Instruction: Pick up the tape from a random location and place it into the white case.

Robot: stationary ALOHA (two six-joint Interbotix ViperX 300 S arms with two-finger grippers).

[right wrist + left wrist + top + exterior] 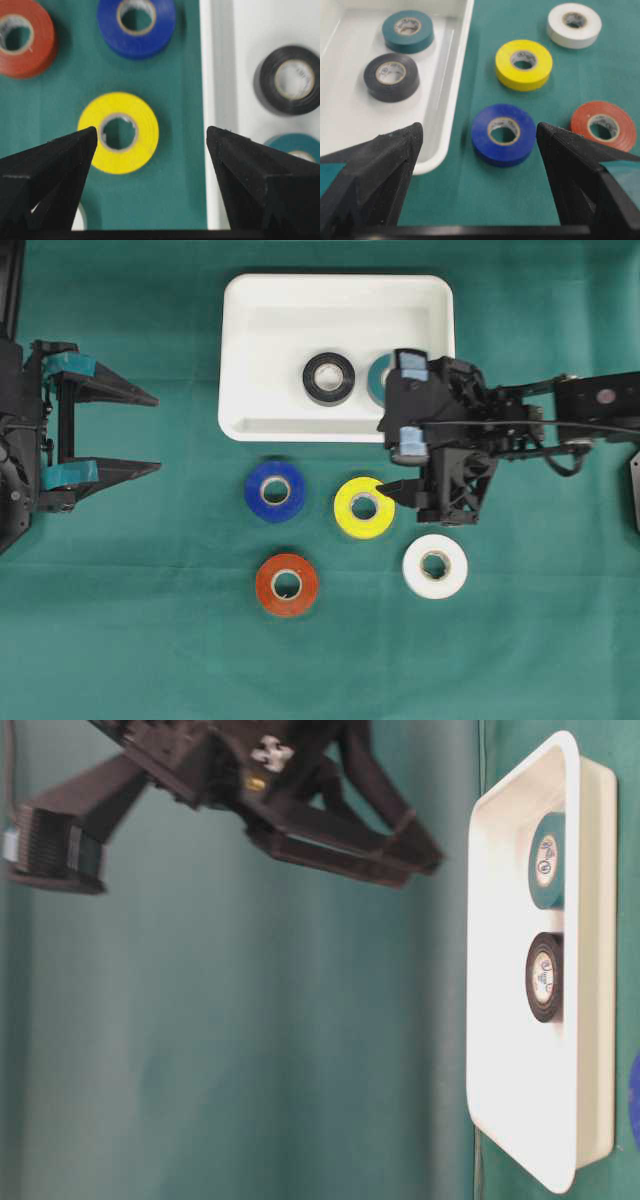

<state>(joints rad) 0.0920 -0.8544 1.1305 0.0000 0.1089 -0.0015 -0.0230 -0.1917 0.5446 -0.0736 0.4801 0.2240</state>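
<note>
The white case [245, 360] lies at the back with a black tape [329, 378] and a teal tape [377, 380] inside. On the green cloth in front lie blue [275, 490], yellow [364, 507], red [287, 584] and white [435, 566] tapes. My right gripper [383, 458] hovers open and empty over the case's front right corner. In its wrist view the jaws [151, 132] span the yellow tape's [118, 132] right edge and the case rim [215, 100]. My left gripper [157, 433] stands open and empty at the far left, facing the blue tape [503, 132].
The right arm [560, 420] reaches in from the right edge above the cloth. The white tape sits just under the right wrist. Bare green cloth [150, 620] shows between the left gripper and the tapes.
</note>
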